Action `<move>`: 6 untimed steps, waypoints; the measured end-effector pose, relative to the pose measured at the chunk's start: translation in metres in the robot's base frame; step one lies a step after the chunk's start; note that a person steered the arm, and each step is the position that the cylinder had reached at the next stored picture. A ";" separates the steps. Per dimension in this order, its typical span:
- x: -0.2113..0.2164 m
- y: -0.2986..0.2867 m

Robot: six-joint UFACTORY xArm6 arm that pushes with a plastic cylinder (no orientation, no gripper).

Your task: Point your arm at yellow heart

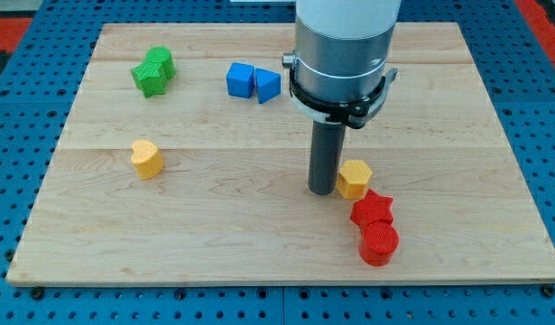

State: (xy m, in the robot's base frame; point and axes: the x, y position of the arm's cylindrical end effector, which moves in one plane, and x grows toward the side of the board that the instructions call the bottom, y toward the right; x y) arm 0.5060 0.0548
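One tip (321,191) beside yellow hexagon (355,178); yellow heart (146,158) well apart.

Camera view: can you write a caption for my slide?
My tip rests beside the yellow hexagon, far right of the yellow heart on the wooden board.

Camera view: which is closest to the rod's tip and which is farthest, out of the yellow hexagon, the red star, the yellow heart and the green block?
From my tip:
1. Yellow hexagon, right beside the tip on the view's right.
2. Red star, a bit lower on the view's right.
3. Yellow heart, far off on the view's left.
4. Green block, at the view's top left.
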 end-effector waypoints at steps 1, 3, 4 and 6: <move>0.000 0.019; 0.033 -0.069; 0.056 -0.168; -0.014 -0.225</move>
